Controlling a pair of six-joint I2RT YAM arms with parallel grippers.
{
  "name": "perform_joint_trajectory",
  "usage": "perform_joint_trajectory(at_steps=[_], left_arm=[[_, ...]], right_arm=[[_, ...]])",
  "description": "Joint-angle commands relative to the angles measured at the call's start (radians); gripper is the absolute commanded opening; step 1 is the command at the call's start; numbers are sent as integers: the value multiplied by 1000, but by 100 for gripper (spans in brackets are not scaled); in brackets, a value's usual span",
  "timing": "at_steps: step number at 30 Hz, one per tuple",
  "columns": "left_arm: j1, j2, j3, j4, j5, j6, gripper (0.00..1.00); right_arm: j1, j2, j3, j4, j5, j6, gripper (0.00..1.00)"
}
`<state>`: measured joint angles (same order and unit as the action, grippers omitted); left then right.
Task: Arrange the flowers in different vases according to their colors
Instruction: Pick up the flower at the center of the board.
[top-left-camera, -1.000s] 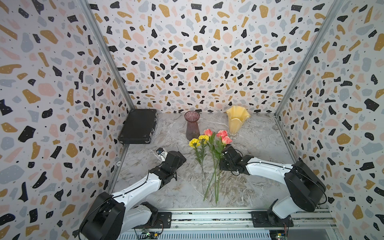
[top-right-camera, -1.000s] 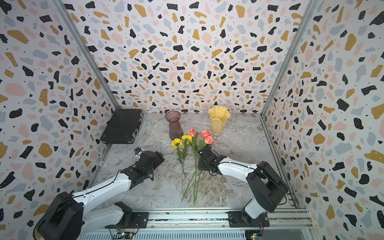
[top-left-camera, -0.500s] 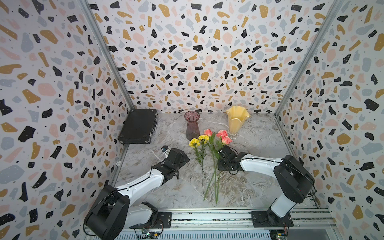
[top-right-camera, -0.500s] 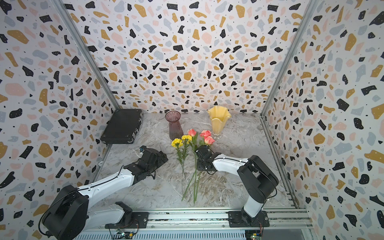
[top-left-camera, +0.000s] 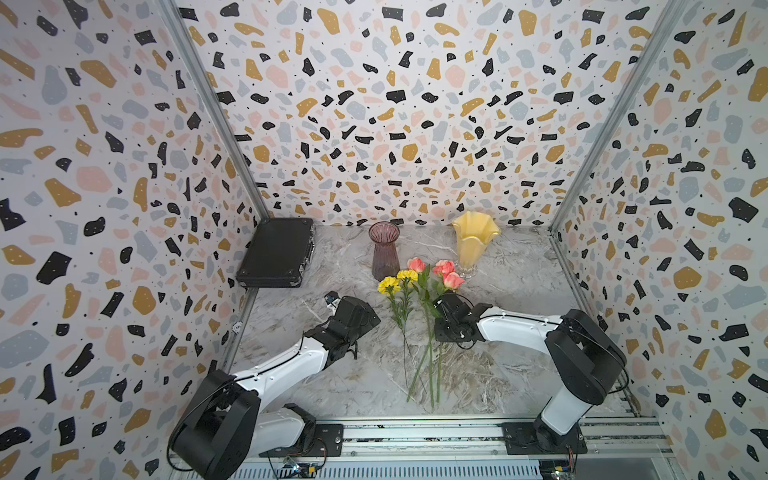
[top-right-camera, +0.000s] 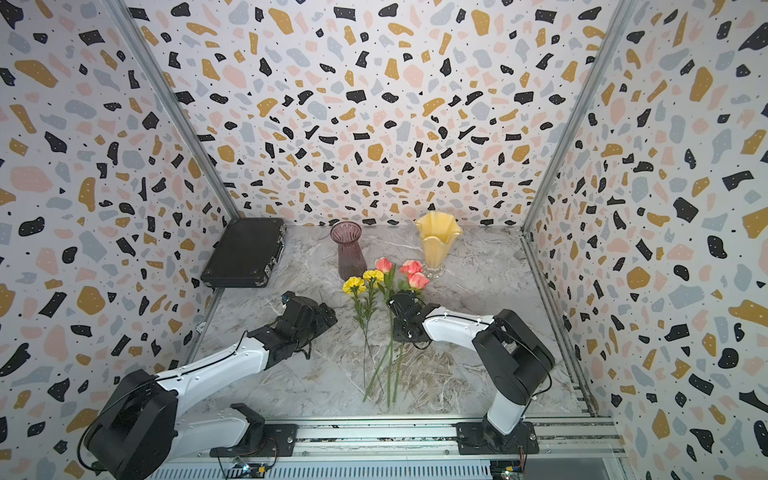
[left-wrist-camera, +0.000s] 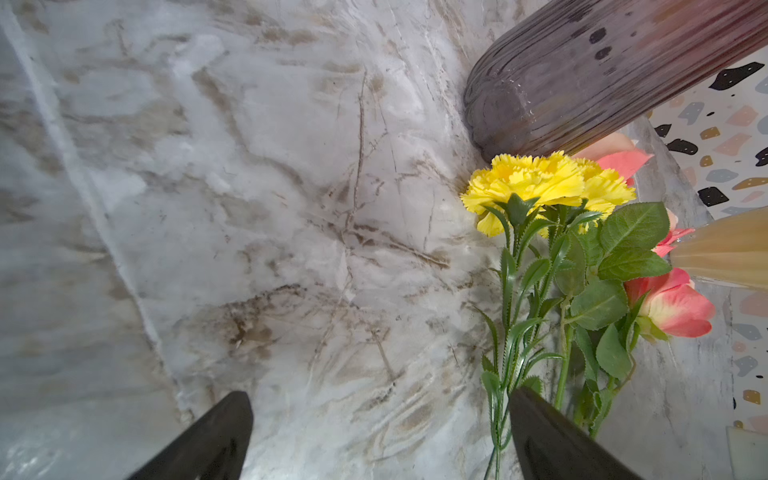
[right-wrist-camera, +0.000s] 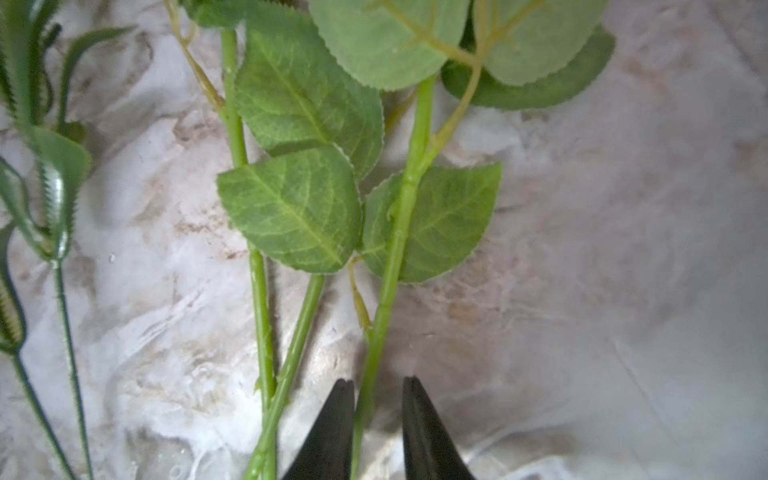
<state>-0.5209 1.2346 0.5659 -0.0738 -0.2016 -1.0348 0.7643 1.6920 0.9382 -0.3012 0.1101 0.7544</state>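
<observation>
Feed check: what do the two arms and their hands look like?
The left arm and right arm match: white tubular links between bulky black joint housings, with thin black cables looping alongside. The left hand and right hand are black, each with two tapered, pointed fingers. I see no markings.

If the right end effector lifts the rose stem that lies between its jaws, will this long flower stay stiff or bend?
The long, slender green rose stem will probably bend, with its free ends drooping, and it seems light. Its broad serrated leaf overlaps the neighbouring stem, so that flower may drag along.
</observation>
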Motion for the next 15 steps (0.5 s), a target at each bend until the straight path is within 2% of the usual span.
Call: perform_joint_trajectory(at_steps=[1, 6, 8, 10, 15], left_arm=[[3, 3, 29, 16, 4, 16, 100], [4, 2, 27, 16, 7, 13, 99], [4, 0, 28, 15, 6, 12, 99], [4, -3, 26, 14, 0, 7, 99], [4, -18, 13, 18, -21, -8, 99]], right_arm=[[4, 12, 37, -47, 30, -2, 26], [4, 33, 55, -75, 59, 6, 25], [4, 48, 66, -88, 67, 8, 16], [4, 64, 85, -112, 79, 15, 1], [6, 112, 128, -154, 74, 4, 0]])
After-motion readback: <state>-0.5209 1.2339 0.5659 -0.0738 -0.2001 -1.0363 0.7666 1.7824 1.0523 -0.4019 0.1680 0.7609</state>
